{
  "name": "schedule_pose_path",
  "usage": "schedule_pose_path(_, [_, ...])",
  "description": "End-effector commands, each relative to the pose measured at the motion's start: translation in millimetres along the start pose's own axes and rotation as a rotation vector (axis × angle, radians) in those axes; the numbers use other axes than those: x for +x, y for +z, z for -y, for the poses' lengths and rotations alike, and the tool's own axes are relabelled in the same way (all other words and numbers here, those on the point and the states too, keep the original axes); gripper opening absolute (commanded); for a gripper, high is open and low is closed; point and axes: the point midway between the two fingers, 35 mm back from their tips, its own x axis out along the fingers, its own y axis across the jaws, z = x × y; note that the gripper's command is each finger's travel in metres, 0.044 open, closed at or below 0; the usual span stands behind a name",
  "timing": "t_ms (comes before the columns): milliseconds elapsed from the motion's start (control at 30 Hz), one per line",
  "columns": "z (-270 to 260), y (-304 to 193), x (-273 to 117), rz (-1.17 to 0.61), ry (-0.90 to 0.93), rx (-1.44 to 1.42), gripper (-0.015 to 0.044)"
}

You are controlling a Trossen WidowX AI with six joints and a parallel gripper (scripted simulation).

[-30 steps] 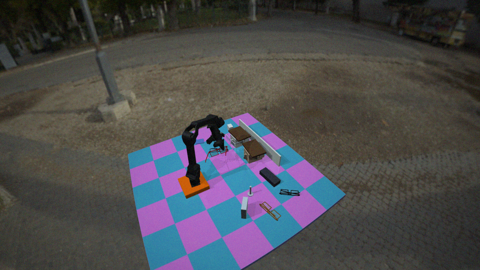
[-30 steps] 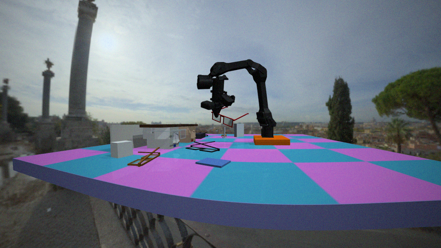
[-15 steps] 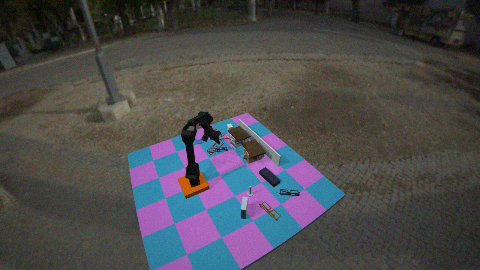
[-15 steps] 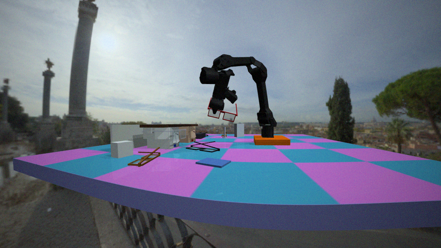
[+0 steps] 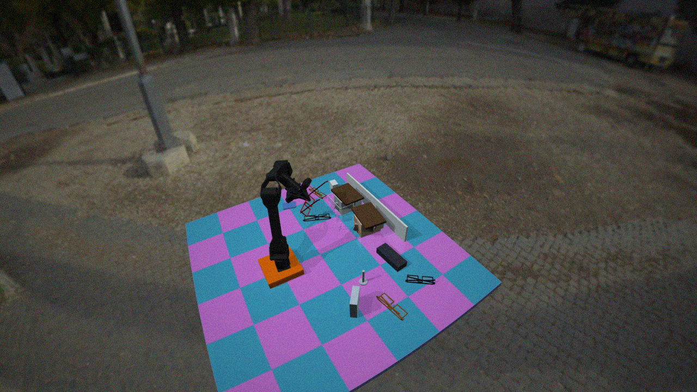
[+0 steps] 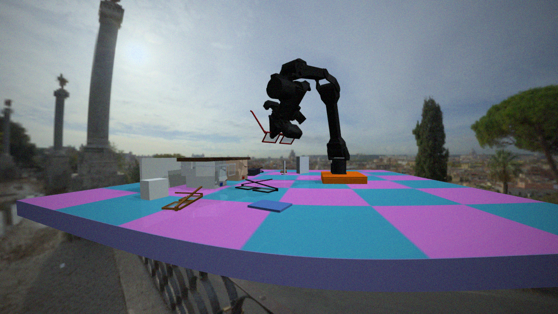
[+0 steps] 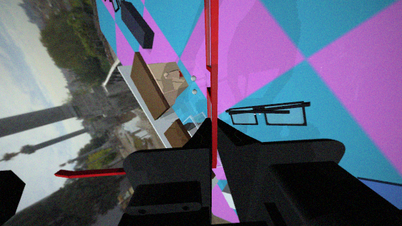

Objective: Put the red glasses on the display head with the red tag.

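My gripper (image 5: 307,198) (image 6: 278,135) (image 7: 211,122) is shut on the frame front of the red glasses (image 5: 319,188) (image 6: 257,121) (image 7: 214,47), high above the table. The glasses are tilted; one temple rises up and outward in the exterior view. The beige head with the red tag (image 6: 242,168) (image 7: 173,75) stands under a brown roof, apart from the held glasses. The grey-white head with the blue tag (image 6: 222,172) stands under the neighbouring roof. The roofs partly hide both heads, and their ears cannot be made out.
Two brown roofs (image 5: 368,214) (image 5: 347,193) stand before a white wall (image 5: 397,225). Black folded glasses (image 5: 316,217) and a blue pad (image 5: 288,205) (image 6: 270,205) lie on the gripper's side. A white block (image 6: 154,189) and brown glasses stand nearby. A dark box (image 5: 391,256) lies beyond the red-tag head.
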Motion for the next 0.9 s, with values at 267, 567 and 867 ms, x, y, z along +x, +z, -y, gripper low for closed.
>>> schedule_pose_path(267, [0.0,0.0,0.0,0.000,0.000,0.000,0.0000])
schedule_pose_path(567, [0.0,0.0,0.0,0.000,0.000,0.000,0.0000])
schedule_pose_path(867, [-0.8,1.1,2.0,0.007,-0.008,0.065,0.0000])
